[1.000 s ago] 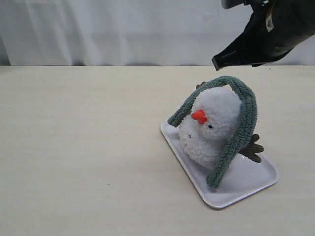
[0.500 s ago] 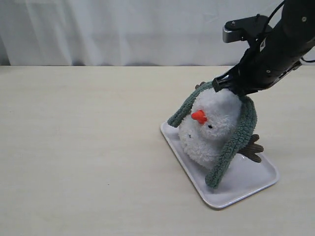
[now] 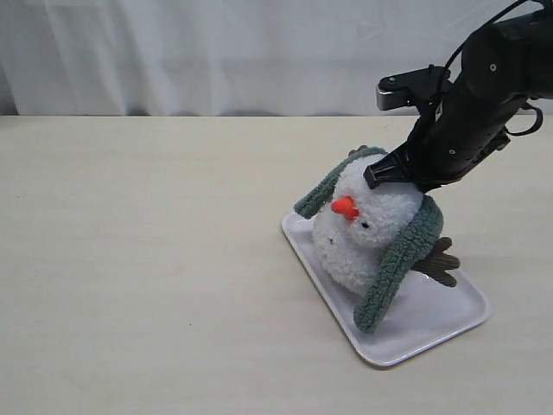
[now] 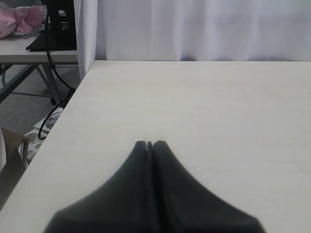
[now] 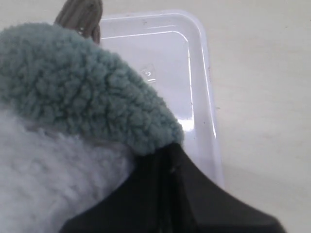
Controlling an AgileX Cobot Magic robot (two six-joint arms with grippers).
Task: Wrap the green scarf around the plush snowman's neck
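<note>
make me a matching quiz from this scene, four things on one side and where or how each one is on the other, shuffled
1 green scarf
2 plush snowman
3 white tray
4 left gripper

A flat on the table
B shut, above the bare table
C draped over the snowman
D sitting on the tray

Pairs: 1-C, 2-D, 3-A, 4-B

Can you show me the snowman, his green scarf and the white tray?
plush snowman (image 3: pixel 350 255), exterior view, on its fluffy white body.
green scarf (image 3: pixel 397 264), exterior view, on the end hanging down.
white tray (image 3: pixel 439 309), exterior view, on its bare floor.
</note>
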